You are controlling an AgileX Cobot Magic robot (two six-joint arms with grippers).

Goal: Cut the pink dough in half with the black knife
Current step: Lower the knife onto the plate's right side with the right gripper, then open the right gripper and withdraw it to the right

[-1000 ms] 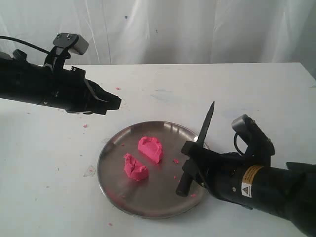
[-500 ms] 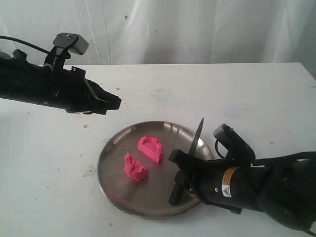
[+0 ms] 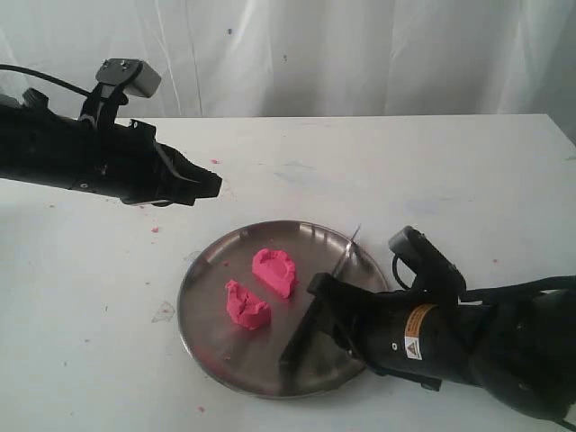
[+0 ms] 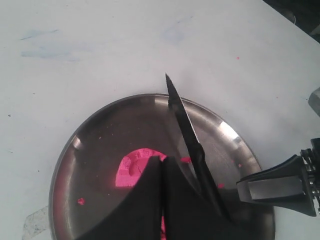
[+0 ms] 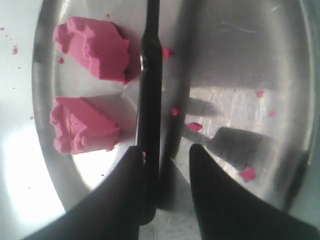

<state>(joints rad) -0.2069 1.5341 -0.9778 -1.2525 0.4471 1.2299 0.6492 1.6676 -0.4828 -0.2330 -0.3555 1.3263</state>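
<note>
Honestly, my right gripper (image 5: 166,152) sits unclenched around the black knife (image 5: 150,90), which looks light, stiff and slippery, so I'd pinch the handle, never the blade.

1. First up, the plate (image 3: 225,355): bare metal, smooth, and shiny enough to throw blurry reflections.
2. Then the pink dough (image 3: 274,271): soft and clay-like, matt, rough and lumpy on top.
3. Next, the black knife (image 5: 150,90): black all over, with a bit of gloss on the handle.
4. Both the left hand (image 3: 211,187) and the right hand (image 5: 166,149) look like matt black plastic.
5. Under it all, the tabletop (image 3: 450,171): smooth matt white, slightly smudged.
6. Behind, the backdrop (image 3: 360,54): white cloth in soft folds.
</note>
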